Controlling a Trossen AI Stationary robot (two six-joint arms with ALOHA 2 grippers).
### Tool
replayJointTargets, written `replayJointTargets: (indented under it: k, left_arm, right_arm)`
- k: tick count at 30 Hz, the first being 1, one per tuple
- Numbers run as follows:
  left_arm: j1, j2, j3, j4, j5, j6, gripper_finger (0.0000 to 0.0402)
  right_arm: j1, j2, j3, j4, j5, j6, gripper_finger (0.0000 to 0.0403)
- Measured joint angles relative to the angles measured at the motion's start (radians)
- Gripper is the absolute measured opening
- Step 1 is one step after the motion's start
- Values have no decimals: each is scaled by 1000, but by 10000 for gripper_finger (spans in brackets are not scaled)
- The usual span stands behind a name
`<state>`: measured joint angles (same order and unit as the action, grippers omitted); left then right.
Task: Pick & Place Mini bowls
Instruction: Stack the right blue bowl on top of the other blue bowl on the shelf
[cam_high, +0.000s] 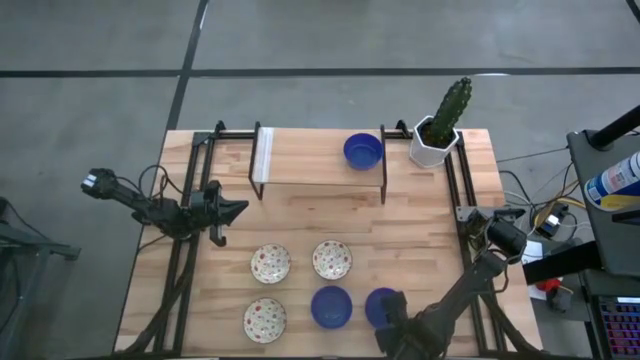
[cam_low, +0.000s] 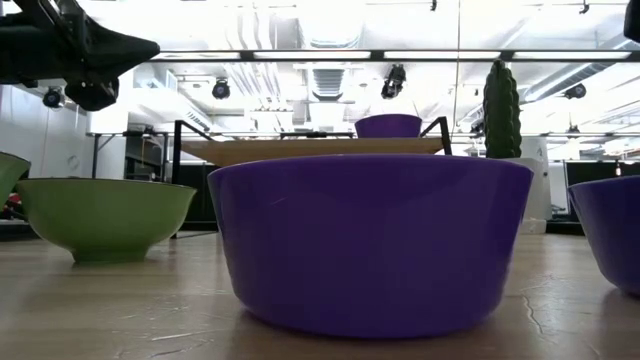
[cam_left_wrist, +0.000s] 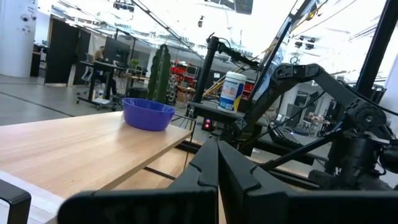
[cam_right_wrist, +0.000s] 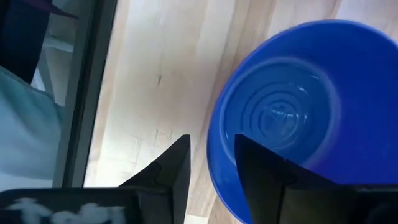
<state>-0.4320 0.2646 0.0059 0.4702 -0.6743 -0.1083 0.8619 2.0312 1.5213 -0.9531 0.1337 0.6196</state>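
The right gripper (cam_right_wrist: 211, 163) is set over a blue mini bowl (cam_right_wrist: 298, 118) at the tabletop's (cam_high: 420, 220) near edge, fingers spread astride its rim for pinching; left gripper (cam_high: 232, 211) waits, fingers pressed together.

Three speckled cream bowls (cam_high: 271, 263) and two blue bowls (cam_high: 331, 306) sit upright on the table (cam_high: 420, 220), in front of the wooden shelf (cam_high: 310, 155). A third blue bowl (cam_high: 363, 151) stands upright on that shelf.

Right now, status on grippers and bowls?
Right gripper astride the rim of the near-right blue bowl, not clamped. Left gripper shut, idle at left. Nothing in the way.
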Motion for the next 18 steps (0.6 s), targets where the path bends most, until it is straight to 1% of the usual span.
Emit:
replayJointTargets:
  k: [8, 14, 18]
  left_arm:
    - [0, 0, 0, 0, 0, 0, 0]
    - [0, 0, 0, 0, 0, 0, 0]
    - [0, 0, 0, 0, 0, 0, 0]
  right_arm:
    - [0, 0, -3, 1, 0, 3, 92]
    - [0, 0, -12, 1, 1, 2, 54]
    - [0, 0, -24, -1, 21, -9, 25]
